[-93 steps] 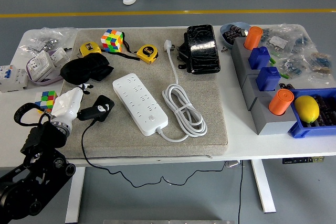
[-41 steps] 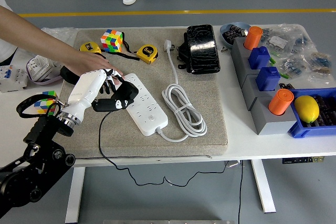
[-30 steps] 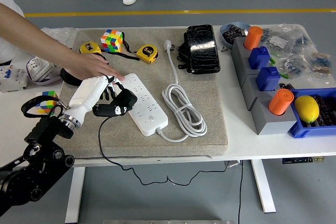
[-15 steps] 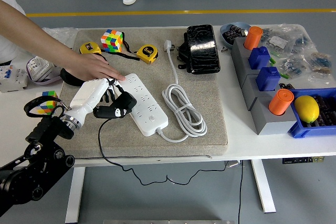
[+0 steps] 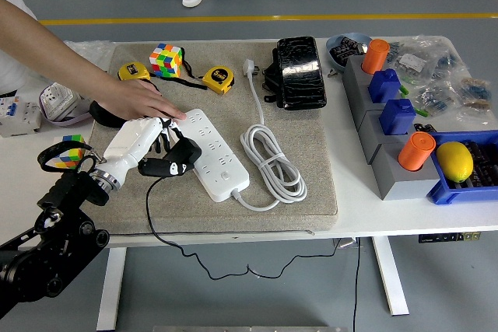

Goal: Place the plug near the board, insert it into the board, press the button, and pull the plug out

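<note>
- The white surface [image 5: 366, 211] is carrying a grey mat [image 5: 311, 169] with the white board [image 5: 208, 153] lying on it.
- A blue bin [image 5: 443, 192] is holding a yellow lemon [image 5: 454, 161].
- A person's hand [image 5: 140, 99] is pressing the board's far end.
- The left hand [image 5: 140, 139], fingers clenched, is gripping the black plug [image 5: 177, 158] at the board's left edge; possibly touching.

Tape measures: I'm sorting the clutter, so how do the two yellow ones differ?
The left tape measure lies at the pad's far left corner, left of the cube; the right tape measure lies right of the cube, nearer the strip. The left one is partly hidden by the person's arm; the right one shows fully. Both are yellow and black.
</note>
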Robot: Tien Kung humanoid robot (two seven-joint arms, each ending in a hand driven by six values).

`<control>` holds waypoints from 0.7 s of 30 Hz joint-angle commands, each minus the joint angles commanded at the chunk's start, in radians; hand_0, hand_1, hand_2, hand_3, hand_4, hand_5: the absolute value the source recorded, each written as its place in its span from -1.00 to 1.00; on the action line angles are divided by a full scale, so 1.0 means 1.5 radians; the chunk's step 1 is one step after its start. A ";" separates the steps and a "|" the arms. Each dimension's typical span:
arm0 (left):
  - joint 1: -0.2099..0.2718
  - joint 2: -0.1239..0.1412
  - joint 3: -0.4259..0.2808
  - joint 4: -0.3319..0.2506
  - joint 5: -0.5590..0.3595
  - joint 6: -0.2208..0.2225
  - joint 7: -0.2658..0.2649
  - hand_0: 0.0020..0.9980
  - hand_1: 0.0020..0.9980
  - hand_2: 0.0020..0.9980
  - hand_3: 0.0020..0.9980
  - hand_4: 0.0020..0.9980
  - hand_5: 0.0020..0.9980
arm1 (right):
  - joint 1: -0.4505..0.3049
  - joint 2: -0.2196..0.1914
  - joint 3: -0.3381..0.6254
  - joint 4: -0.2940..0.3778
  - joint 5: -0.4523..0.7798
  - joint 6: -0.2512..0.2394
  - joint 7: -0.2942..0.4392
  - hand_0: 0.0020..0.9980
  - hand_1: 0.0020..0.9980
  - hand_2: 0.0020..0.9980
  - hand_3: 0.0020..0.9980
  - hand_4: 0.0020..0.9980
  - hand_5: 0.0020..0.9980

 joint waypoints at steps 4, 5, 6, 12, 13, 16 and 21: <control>0.000 0.003 -0.003 0.000 0.004 -0.006 -0.003 -0.54 -0.38 -0.34 0.03 0.58 -0.96 | 0.000 0.000 0.001 0.000 0.000 0.000 0.001 0.12 0.26 0.18 0.05 0.81 -0.13; 0.000 0.004 -0.003 0.000 0.006 -0.007 -0.004 -0.54 -0.38 -0.34 0.03 0.58 -0.96 | 0.000 0.000 0.001 0.000 0.000 0.000 0.001 0.12 0.26 0.18 0.05 0.81 -0.13; 0.000 0.004 -0.003 0.000 0.006 -0.008 -0.004 -0.54 -0.38 -0.34 0.03 0.58 -0.96 | -0.001 0.000 0.002 0.000 -0.001 -0.001 0.001 0.12 0.26 0.18 0.05 0.81 -0.13; 0.001 0.004 -0.003 0.003 0.000 -0.011 -0.010 -0.54 -0.34 -0.24 0.05 0.61 -0.95 | 0.000 -0.001 0.005 0.002 -0.005 -0.001 0.002 0.11 0.26 0.18 0.05 0.81 -0.13; 0.000 0.003 -0.002 0.003 0.001 -0.012 -0.008 -0.54 -0.34 -0.24 0.05 0.61 -0.95 | 0.001 0.000 0.005 0.003 -0.005 -0.001 0.002 0.11 0.26 0.18 0.05 0.81 -0.13; 0.000 0.003 -0.002 0.003 -0.004 -0.016 -0.006 -0.46 -0.15 0.02 0.08 1.00 -0.64 | 0.001 0.000 0.007 0.003 -0.006 -0.001 0.002 0.12 0.25 0.18 0.05 0.81 -0.13; 0.000 0.002 -0.006 0.003 -0.010 -0.019 -0.010 -0.36 0.03 0.11 0.17 1.00 -0.44 | 0.000 -0.001 0.008 0.003 -0.006 -0.002 0.003 0.12 0.25 0.18 0.05 0.81 -0.13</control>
